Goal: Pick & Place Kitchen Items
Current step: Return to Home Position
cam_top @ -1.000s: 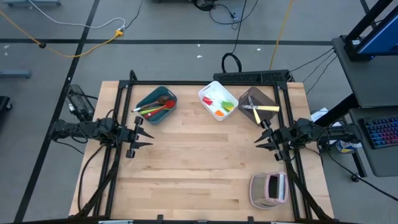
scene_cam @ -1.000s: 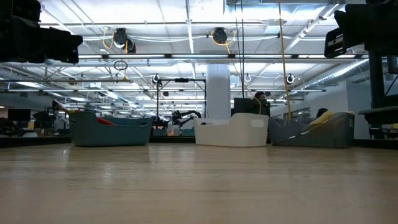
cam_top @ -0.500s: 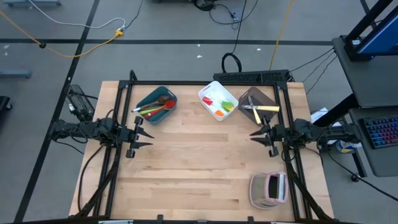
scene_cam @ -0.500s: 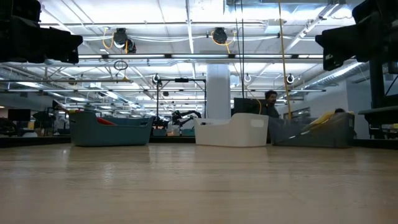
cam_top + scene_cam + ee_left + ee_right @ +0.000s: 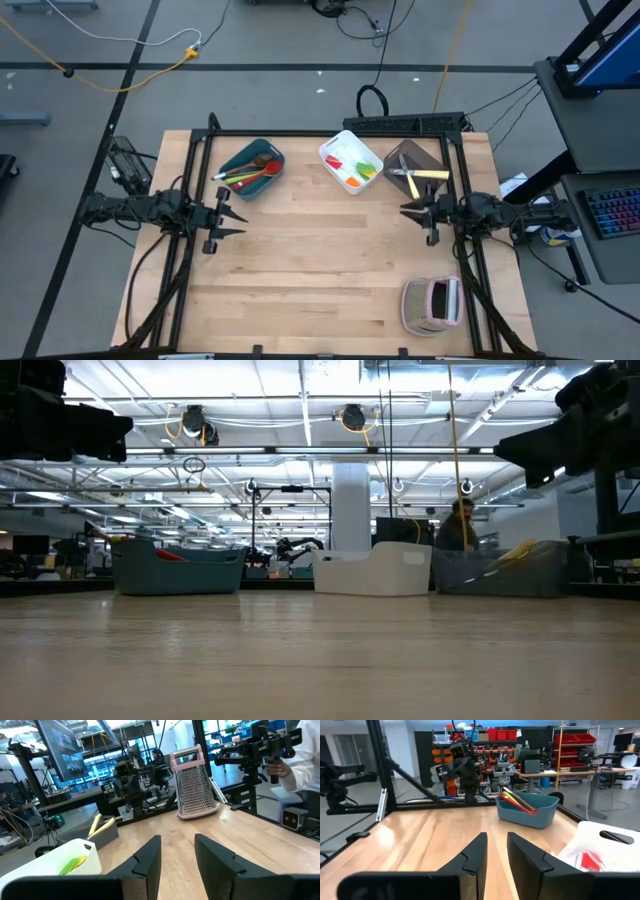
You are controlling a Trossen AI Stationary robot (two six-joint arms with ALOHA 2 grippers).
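Slim coloured kitchen utensils lie sorted in the upper-centre teal bin, white bin and brown bin; hence left gripper and right gripper hang released, empty.

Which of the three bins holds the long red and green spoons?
The teal bin, leftmost in the row; the white bin holds small spatulas, the brown bin knives.

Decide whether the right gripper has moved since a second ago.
Yes: in the high view, the right gripper has edged closer to the brown bin, away from the pink grater.

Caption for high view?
Utensils sorted into teal bin, white bin, brown bin; left claw and right claw open, empty.
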